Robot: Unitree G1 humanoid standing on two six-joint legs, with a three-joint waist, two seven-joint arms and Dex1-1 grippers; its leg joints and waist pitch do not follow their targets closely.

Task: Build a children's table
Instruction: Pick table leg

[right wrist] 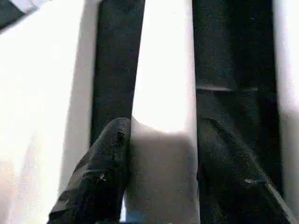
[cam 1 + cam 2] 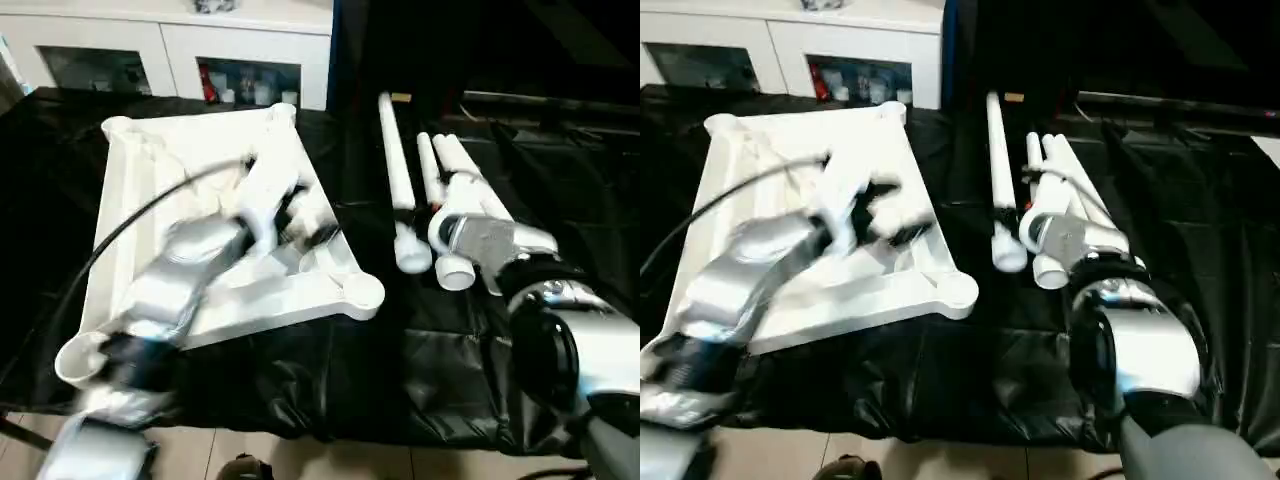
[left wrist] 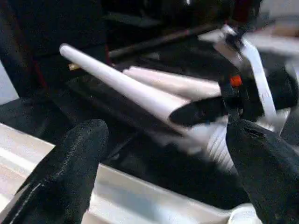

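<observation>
Item: table leg (image 1: 163, 93), clamped between my right gripper (image 1: 161, 163) fingers.
Left gripper (image 3: 163, 158) wide open, empty; I lift the leg toward it for a handover.

A black-covered work table (image 2: 330, 390) carries the parts of a white children's table. The tabletop (image 2: 130, 215) lies underside up on the robot's left half, corner sockets raised. To its right, white legs (image 2: 397, 170) lie side by side on the black cover, flared ends toward the robot.
</observation>
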